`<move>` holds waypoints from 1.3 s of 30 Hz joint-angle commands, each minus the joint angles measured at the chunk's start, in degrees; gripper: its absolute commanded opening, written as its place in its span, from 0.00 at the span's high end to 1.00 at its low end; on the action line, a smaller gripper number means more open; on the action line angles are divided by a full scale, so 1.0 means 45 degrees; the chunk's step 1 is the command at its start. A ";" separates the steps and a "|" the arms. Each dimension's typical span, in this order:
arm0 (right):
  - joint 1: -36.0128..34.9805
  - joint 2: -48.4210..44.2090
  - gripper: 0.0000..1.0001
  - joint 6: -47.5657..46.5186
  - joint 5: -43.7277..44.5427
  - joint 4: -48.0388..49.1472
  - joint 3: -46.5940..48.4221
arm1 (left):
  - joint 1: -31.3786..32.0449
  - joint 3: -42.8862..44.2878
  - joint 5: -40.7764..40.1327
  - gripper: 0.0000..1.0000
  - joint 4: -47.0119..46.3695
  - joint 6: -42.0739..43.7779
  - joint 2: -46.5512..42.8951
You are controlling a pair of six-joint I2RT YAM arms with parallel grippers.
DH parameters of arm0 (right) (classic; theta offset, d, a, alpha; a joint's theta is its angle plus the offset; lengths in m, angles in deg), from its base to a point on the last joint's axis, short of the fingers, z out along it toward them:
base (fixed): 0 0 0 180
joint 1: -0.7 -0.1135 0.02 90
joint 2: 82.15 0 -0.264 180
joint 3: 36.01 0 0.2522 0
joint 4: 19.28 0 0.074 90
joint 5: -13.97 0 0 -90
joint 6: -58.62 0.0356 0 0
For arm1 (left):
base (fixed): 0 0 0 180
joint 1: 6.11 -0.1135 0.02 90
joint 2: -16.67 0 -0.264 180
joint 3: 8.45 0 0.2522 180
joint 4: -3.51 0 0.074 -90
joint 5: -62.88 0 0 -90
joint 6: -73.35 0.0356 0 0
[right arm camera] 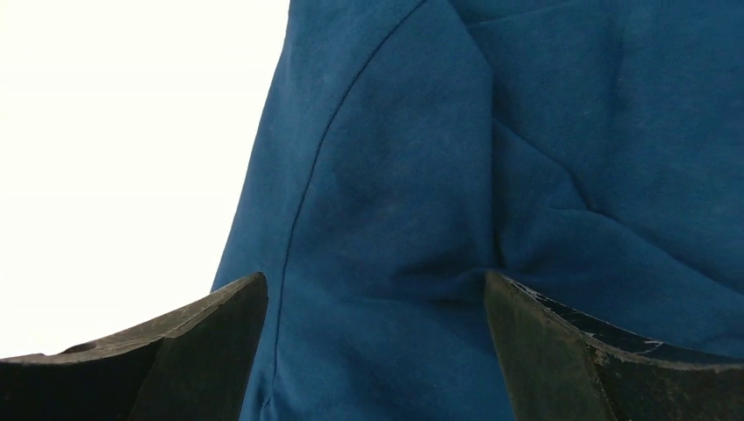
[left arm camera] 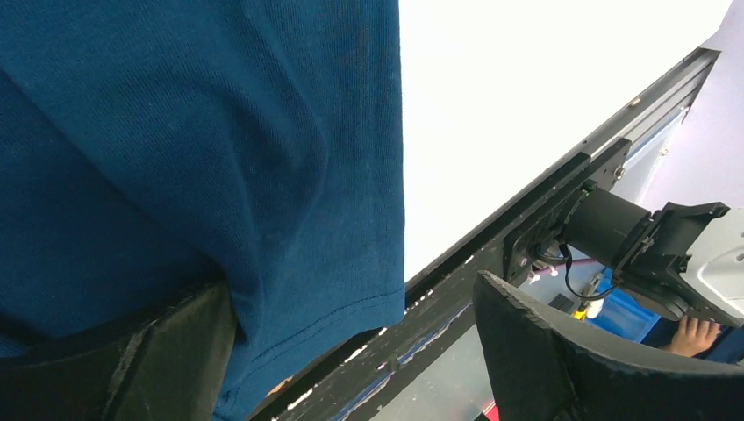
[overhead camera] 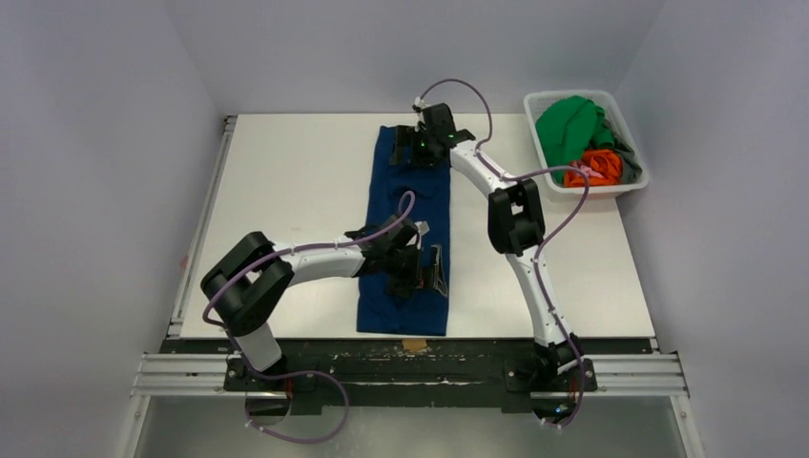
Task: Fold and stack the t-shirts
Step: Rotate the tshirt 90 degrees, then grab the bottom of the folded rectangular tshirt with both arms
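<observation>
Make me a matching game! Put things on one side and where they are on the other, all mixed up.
Things:
1. navy t-shirt
2. green t-shirt
3. left end effector
4. right end effector

Places:
A. in the white basket
B. over the navy t-shirt's far end
C. lying long on the table
D. over the navy t-shirt's near end

Pairs: 1-C, 2-A, 3-D, 4-B
</observation>
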 commanded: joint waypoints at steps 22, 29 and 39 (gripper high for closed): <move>-0.2392 -1.5824 0.16 0.3749 0.1170 0.1884 -1.9533 | 0.0363 -0.6169 -0.5331 0.02 0.4389 -0.0911 -1.0533; -0.4757 -1.7671 0.21 0.5046 0.1276 0.1449 -2.1805 | 0.0363 -0.6883 -0.5104 0.26 0.2714 -0.1333 -0.9302; -0.6033 -1.8136 0.37 0.6038 0.1314 0.2374 -2.3762 | 0.0363 -0.6437 -0.5712 0.85 0.2412 -0.1598 -0.7269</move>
